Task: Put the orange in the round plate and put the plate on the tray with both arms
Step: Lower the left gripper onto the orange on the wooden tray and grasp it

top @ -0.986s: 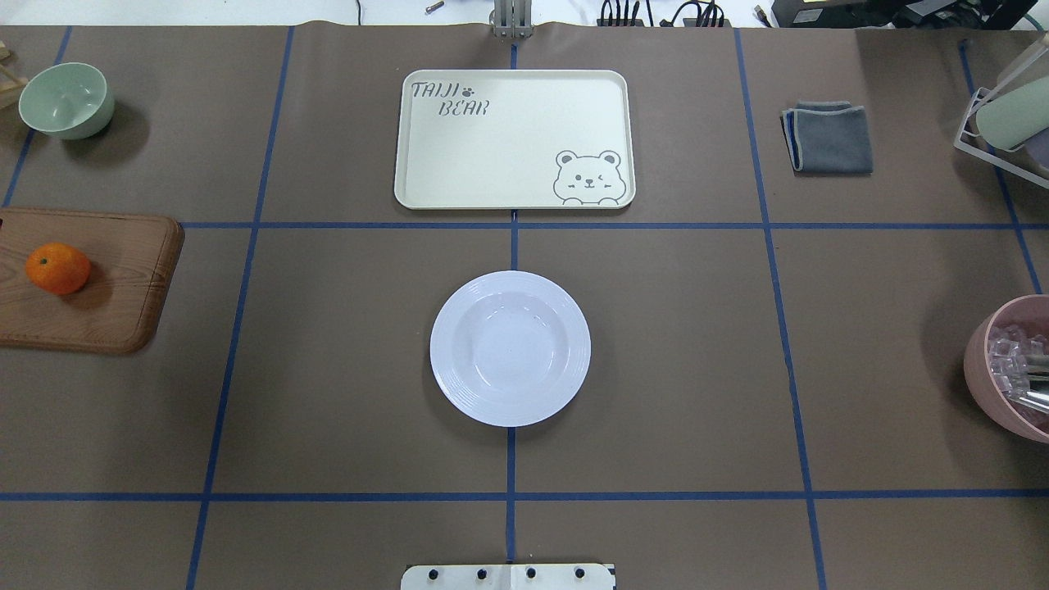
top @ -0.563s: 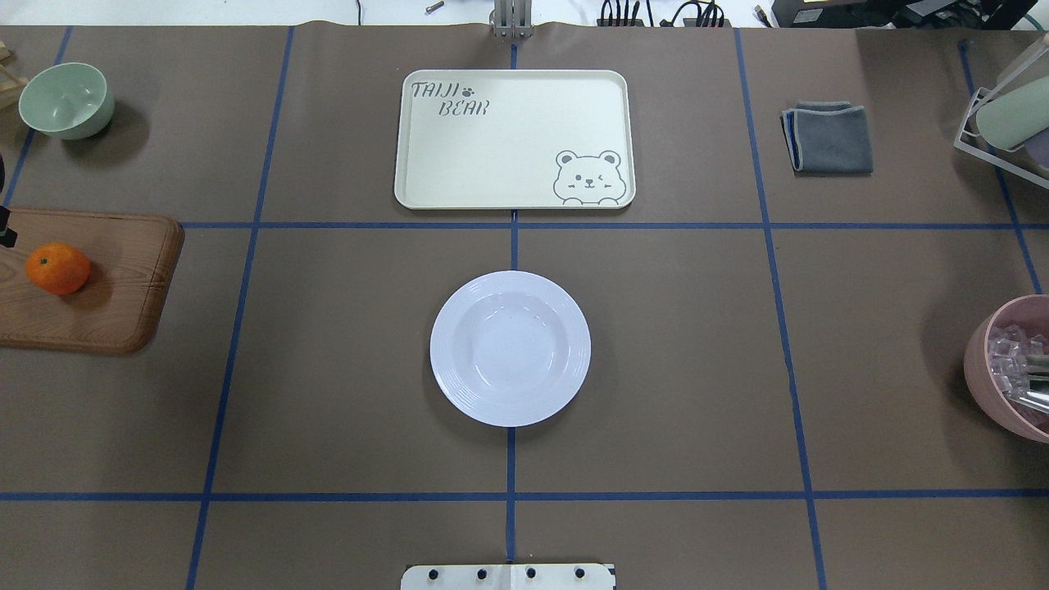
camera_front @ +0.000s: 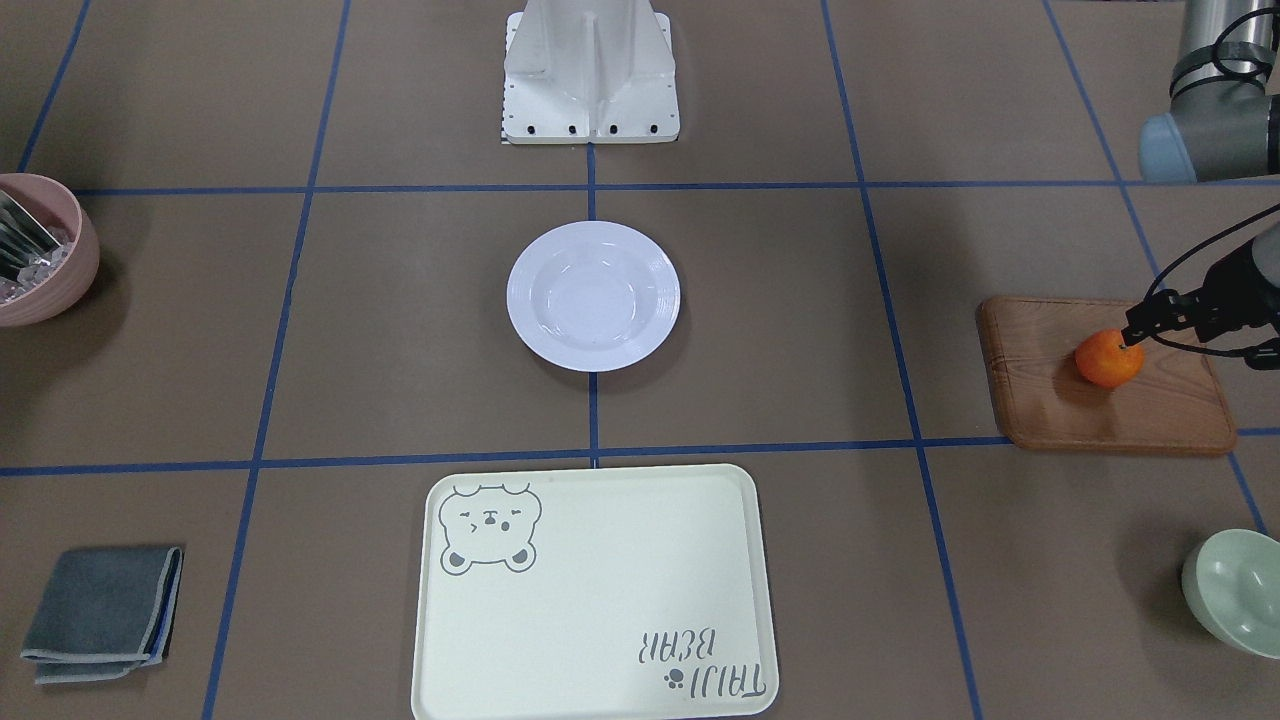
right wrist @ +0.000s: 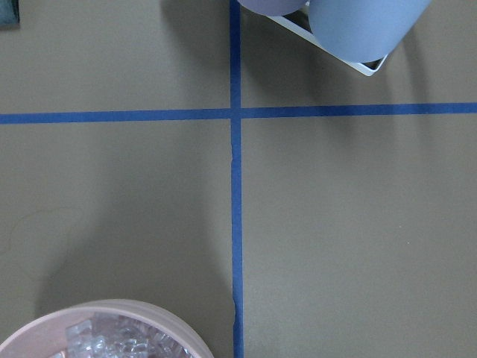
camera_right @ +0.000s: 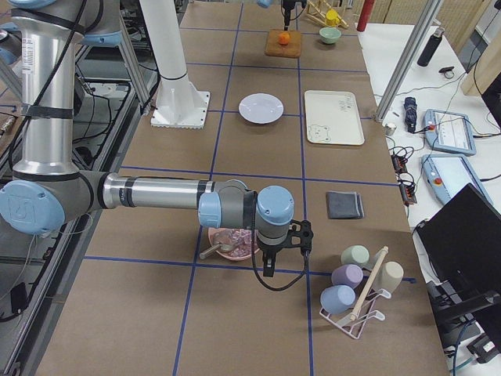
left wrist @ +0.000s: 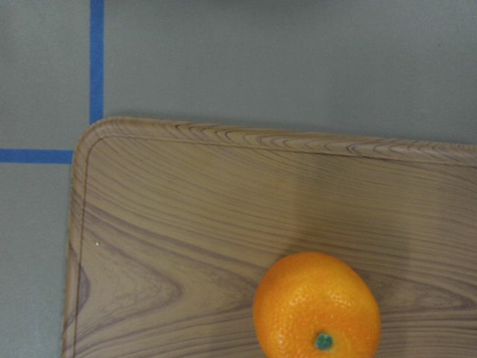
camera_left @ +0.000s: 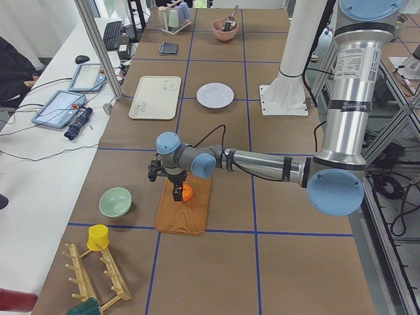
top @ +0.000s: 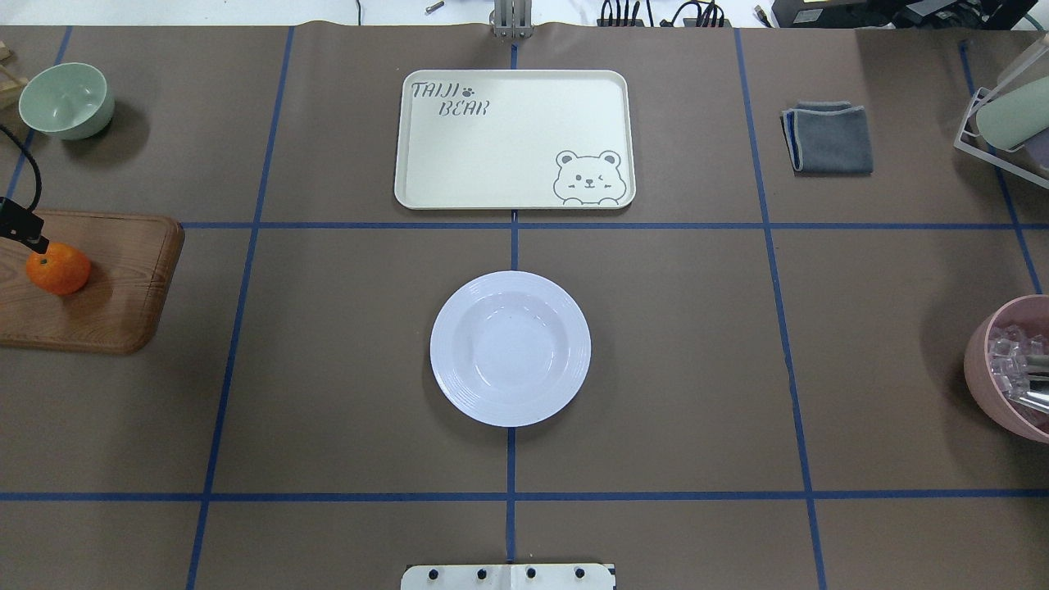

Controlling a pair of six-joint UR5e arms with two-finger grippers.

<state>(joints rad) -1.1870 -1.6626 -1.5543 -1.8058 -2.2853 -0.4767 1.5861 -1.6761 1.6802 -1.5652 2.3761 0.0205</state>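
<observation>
The orange (top: 57,269) (camera_front: 1108,358) lies on a brown wooden board (top: 115,287) at the table's left end. In the left wrist view the orange (left wrist: 317,306) sits low and right of centre, with no fingers showing. My left gripper (camera_left: 176,191) hangs right over the orange; only a black part of it (top: 23,231) reaches into the overhead view, and the gripper is open. The white round plate (top: 510,348) stands bare at the table's middle. The cream tray (top: 514,139) lies beyond it. My right gripper (camera_right: 268,266) hovers near a pink bowl; it is open.
A pale green bowl (top: 65,100) stands beyond the board. A folded grey cloth (top: 829,137) lies at the far right. The pink bowl (top: 1012,369) holds clear cubes and a metal utensil. A rack with cups (top: 1008,115) is at the right edge.
A black part of my left arm and its cable have come in from the left edge of the overhead view, up to the orange. Orange, plate and tray have not moved.
</observation>
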